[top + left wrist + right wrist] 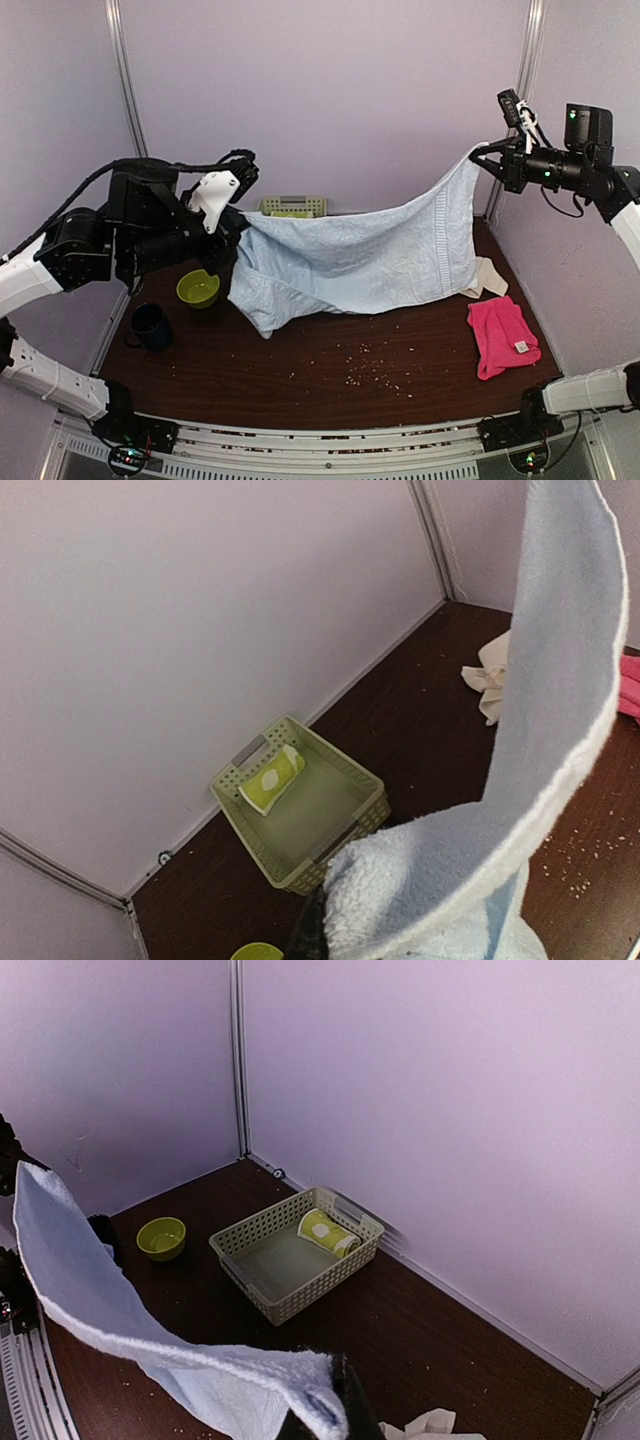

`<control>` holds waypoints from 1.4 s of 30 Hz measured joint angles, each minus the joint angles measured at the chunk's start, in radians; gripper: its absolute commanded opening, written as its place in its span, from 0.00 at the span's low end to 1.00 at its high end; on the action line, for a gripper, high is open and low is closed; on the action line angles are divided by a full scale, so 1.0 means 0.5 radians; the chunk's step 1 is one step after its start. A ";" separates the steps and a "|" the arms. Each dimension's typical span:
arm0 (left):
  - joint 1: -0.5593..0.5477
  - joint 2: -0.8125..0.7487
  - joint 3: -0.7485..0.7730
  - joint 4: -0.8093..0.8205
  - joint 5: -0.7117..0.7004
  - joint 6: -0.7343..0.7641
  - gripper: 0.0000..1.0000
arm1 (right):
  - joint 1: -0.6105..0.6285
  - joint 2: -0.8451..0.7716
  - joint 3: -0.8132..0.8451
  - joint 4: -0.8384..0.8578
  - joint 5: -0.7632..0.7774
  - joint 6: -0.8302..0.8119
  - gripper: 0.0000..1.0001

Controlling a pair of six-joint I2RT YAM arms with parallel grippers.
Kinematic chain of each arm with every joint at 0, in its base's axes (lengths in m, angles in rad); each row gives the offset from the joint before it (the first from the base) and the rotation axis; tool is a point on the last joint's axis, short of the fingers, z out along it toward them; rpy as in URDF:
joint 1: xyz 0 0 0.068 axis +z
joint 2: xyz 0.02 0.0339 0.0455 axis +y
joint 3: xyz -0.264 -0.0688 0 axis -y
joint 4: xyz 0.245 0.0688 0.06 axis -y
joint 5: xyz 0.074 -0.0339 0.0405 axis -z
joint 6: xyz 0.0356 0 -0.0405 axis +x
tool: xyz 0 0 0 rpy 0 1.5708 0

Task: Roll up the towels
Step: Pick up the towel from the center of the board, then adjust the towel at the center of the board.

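The light blue towel (360, 255) hangs stretched in the air between both grippers, its lower edge sagging above the table. My left gripper (240, 222) is shut on its left corner (400, 880). My right gripper (487, 153) is shut on its right corner (320, 1400), held higher. The hot pink towel (500, 335) with a white tag lies flat at the right. The cream-white towel (487, 277) lies crumpled behind it, also in the left wrist view (490, 680). The lime-green towel (328, 1232) sits rolled in the basket (265, 1300).
The green plastic basket (293, 206) stands against the back wall, mostly hidden behind the blue towel. A lime-green bowl (198, 289) and a dark blue mug (150, 326) stand at the left. Crumbs are scattered on the dark wooden table (340, 370).
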 measured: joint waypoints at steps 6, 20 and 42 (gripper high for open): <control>-0.410 0.100 0.148 0.304 -0.434 0.179 0.00 | 0.000 0.001 0.068 0.048 0.060 0.030 0.00; -0.567 0.194 -0.057 0.219 -0.478 0.197 0.00 | -0.008 0.085 -0.221 0.185 0.401 0.030 0.00; -0.375 -0.070 0.439 -0.538 0.479 -0.247 0.00 | -0.034 -0.439 -0.335 -0.478 -0.440 -0.488 0.00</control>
